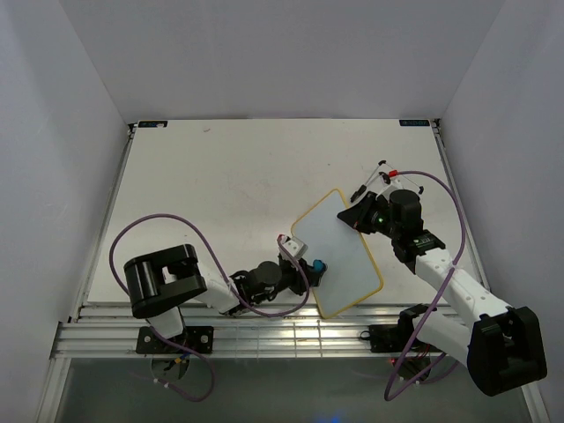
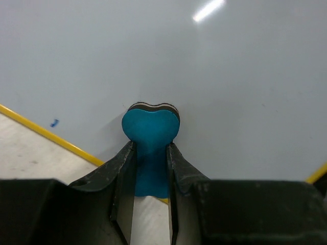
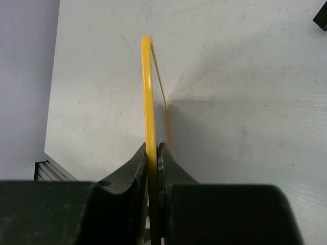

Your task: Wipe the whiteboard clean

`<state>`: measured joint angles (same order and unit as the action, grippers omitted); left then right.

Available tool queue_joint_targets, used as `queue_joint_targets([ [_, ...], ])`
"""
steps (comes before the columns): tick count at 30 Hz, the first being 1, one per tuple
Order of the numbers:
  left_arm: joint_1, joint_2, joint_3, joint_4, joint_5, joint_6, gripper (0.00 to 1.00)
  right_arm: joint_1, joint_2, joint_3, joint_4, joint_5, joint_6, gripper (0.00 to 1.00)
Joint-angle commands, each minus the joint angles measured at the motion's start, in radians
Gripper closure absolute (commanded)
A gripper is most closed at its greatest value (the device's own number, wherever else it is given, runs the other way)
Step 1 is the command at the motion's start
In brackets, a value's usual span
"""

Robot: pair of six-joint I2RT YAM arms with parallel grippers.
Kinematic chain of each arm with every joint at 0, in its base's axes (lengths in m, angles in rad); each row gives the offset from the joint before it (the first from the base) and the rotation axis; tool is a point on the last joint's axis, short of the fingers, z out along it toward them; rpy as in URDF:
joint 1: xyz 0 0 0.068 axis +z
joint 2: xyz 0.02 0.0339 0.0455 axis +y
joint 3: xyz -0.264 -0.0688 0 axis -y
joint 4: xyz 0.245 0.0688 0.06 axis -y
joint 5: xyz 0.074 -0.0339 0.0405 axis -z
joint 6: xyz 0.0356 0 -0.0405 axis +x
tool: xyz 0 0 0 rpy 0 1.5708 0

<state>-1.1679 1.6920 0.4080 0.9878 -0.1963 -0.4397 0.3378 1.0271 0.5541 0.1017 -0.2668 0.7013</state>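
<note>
The whiteboard [image 1: 339, 254], white with a thin yellow frame, is held tilted over the table right of centre. My right gripper [image 1: 359, 217] is shut on its far right edge; in the right wrist view the yellow frame [image 3: 148, 92] runs edge-on between the fingers. My left gripper [image 1: 304, 269] is shut on the teal eraser [image 1: 317, 263], whose head rests on the board's near left part. In the left wrist view the eraser [image 2: 150, 127] presses against the white surface [image 2: 230, 76]. A small blue mark [image 2: 54, 122] shows near the frame.
A thin metal stand with black ends lies on the table beyond the right gripper. The table's near edge has a metal rail [image 1: 291, 335]. White walls enclose the table on three sides.
</note>
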Motion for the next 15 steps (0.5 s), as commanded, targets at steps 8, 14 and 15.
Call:
queue_joint_targets([
  [8,-0.092,-0.083,0.002,-0.196,-0.027,-0.059,1.00,0.001,-0.024,0.023,0.181,-0.081,0.142,0.92],
  [14,0.121,-0.117,0.003,-0.230,-0.038,-0.068,1.00,0.000,-0.050,-0.023,0.205,-0.129,0.167,0.92],
  [15,0.151,-0.108,0.009,-0.235,-0.032,-0.067,1.00,-0.002,-0.053,-0.028,0.207,-0.133,0.168,0.92],
])
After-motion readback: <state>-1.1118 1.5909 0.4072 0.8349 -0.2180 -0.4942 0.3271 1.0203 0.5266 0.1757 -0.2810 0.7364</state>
